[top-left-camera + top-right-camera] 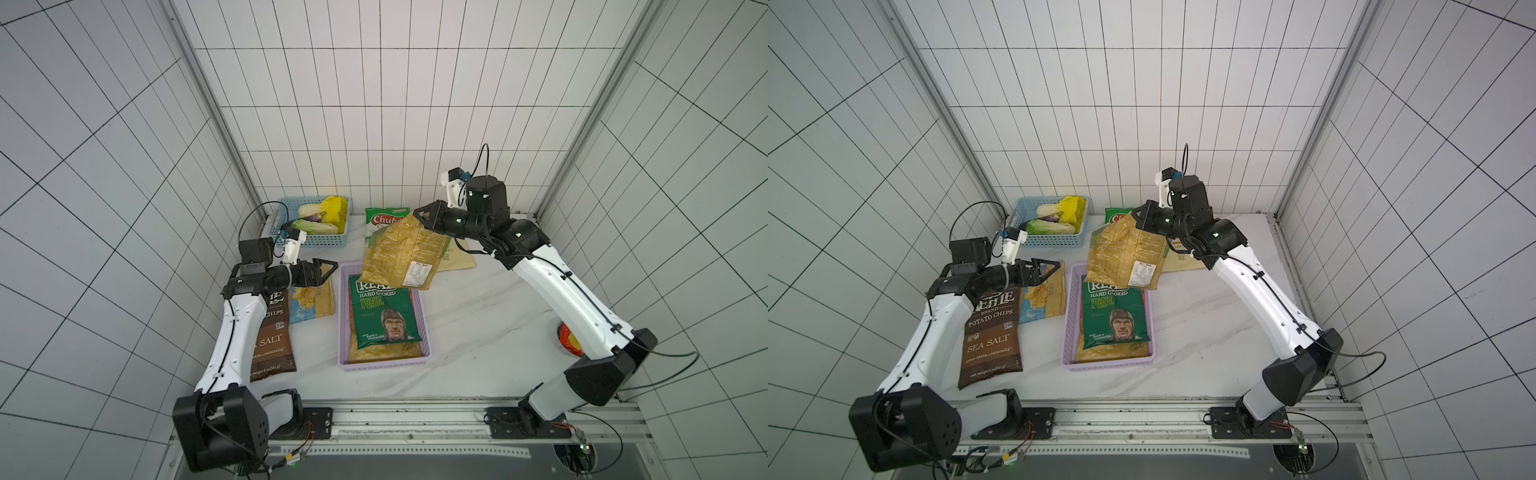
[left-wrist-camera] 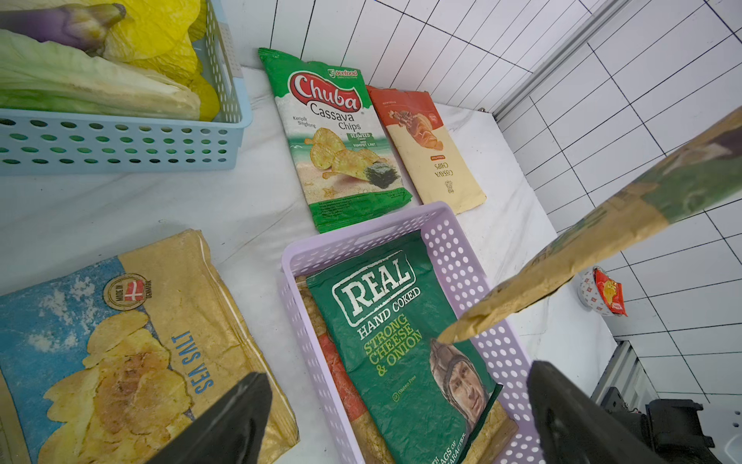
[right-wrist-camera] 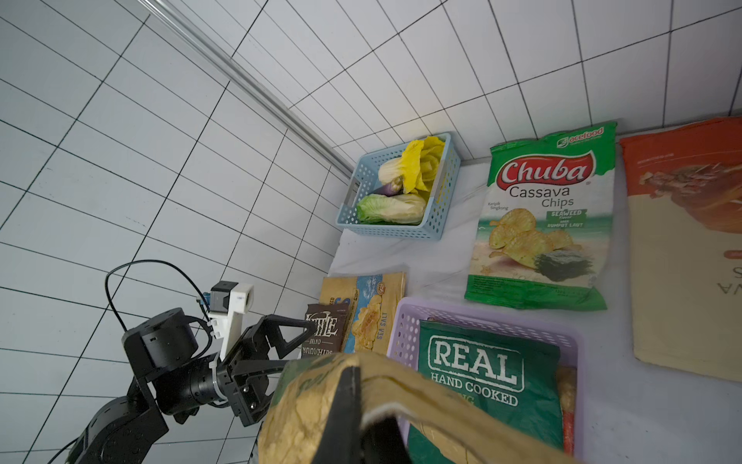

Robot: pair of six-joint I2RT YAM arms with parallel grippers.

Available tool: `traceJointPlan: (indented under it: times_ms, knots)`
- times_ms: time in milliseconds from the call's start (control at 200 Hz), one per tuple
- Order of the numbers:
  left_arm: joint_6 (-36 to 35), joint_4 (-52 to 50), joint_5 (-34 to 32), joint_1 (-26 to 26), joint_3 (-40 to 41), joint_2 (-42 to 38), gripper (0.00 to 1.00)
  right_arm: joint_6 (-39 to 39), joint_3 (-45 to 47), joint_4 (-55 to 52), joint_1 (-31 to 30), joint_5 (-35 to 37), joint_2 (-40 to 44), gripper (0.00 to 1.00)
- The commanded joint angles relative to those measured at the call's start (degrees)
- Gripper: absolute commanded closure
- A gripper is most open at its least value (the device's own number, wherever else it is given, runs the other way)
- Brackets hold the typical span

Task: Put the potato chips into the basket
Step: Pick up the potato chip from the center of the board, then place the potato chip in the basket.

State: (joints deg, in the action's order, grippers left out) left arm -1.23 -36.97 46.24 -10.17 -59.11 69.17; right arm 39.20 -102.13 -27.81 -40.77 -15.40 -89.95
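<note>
— So, where was the tan bag at that point?

— Off the table, pinched at its top edge by the right gripper, which was clenched on it. In both top views it hung mid-frame over the upper end of the basket, with its bottom edge above the REAL bag lying inside.

— And its line?

— Its long axis ran steeply from the pincer at upper right down toward lower left, printed back facing the camera. The basket's long axis ran up and down the frame, so the two were close but not matched.

— What worried you?

— Part of the bag hung beyond the basket's upper end, so I judged a release from there could drape it over that rim. A pinch at one spot could also let it swing or twist.

— The left gripper?

— Released, jaws wide, grasping nothing, at centre left over the sea salt bag. The Kettle bag, Chuba bag and cassava bag lay outside the basket.
</note>
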Motion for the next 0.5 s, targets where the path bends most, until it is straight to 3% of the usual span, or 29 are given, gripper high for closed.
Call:
traceJointPlan:
  times_ms: [0,340,495]
  knots:
    - [0.4,2.1,-1.2,-0.1,0.4,-0.3,0.02,-0.7,-2.3,2.7,-3.1,2.6,-0.3,1.0]
    - [1.0,2.4,-2.0,-0.6,0.4,-0.6,0.02,-0.9,-5.4,3.0,-7.0,4.0,-6.5,1.0]
    - [2.9,2.6,-6.3,-1.6,-0.1,-1.2,0.02,-1.1,-7.4,2.5,-7.0,4.5,-8.8,1.0]
